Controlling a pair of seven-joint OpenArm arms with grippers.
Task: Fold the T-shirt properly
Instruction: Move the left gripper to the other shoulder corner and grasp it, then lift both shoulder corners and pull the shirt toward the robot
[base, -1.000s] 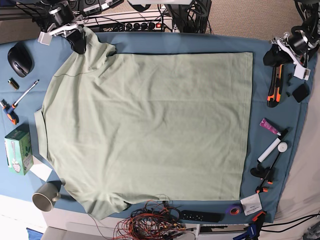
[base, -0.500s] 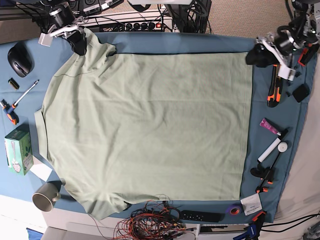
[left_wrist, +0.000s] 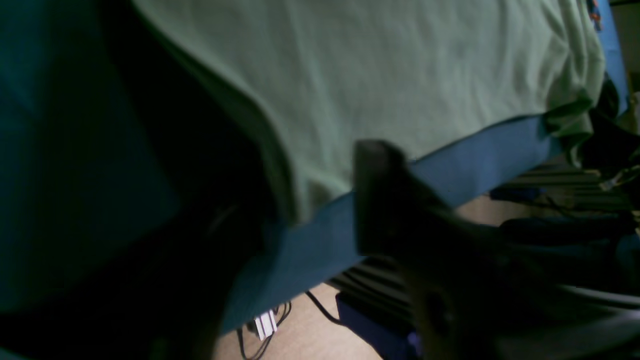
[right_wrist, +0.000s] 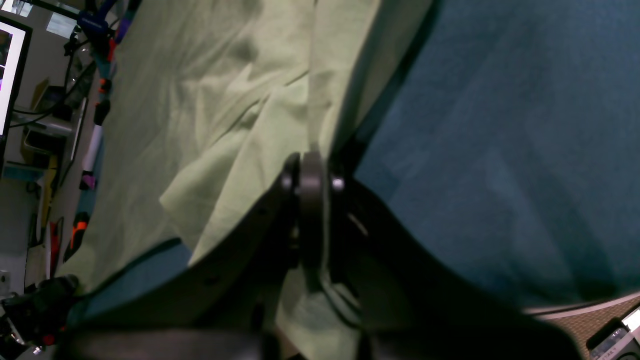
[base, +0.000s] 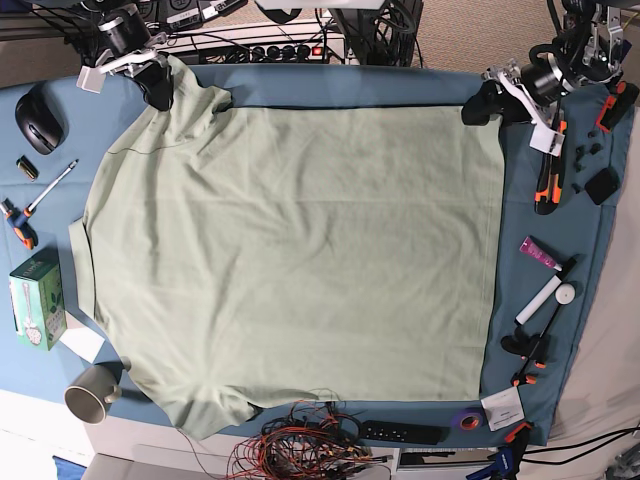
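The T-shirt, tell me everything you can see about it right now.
The T-shirt is a large, plain sage-green short-sleeved shirt of soft, cotton-like fabric. It lies spread flat and lightly wrinkled over most of the blue table cloth, straight hem toward the base view's right, sleeves toward its left. The right claw is shut on the fabric at the far sleeve. The left claw sits at the far hem corner, its jaws straddling that edge in the wrist view; whether they pinch it is unclear. A tangle of wires touches the near edge.

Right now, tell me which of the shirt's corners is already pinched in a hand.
The sleeve corner at the base view's top left: the right hand is shut on the shirt there. The left hand only straddles the hem corner.
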